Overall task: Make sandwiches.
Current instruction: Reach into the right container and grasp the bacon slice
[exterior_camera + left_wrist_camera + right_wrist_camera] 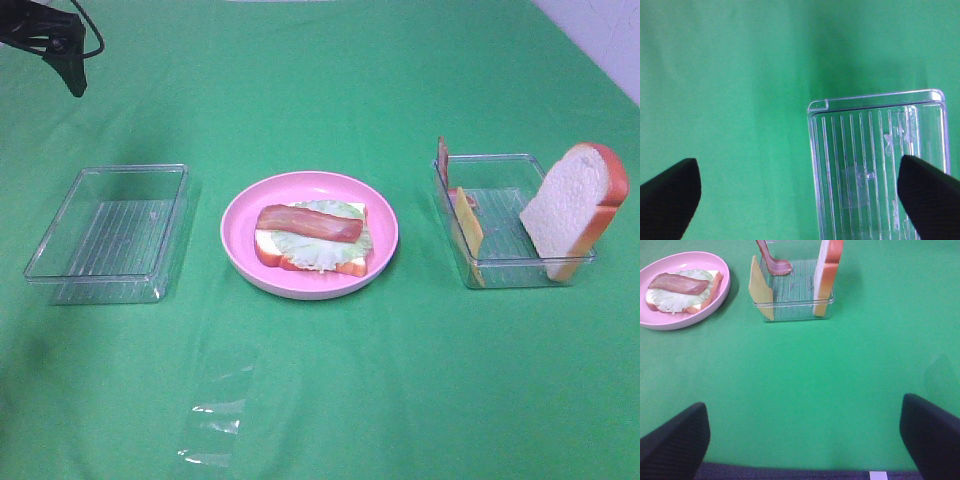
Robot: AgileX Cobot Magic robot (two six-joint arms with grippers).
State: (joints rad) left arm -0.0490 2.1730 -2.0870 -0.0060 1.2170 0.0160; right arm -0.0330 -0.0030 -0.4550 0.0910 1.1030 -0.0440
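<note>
Released, the left claw [797,162] and right claw [804,405] hung clear of the bread slice [570,200], likely light and stiff, best pinched across its faces.

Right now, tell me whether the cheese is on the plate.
No, the cheese slice leans at the right clear box, off the pink plate.

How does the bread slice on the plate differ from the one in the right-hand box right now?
The plate slice lies flat on the pink plate; the box slice stands tilted on edge in the clear box. The plate slice is topped with lettuce and a bacon strip; the box slice is bare. Both are white with an orange-brown crust.
</note>
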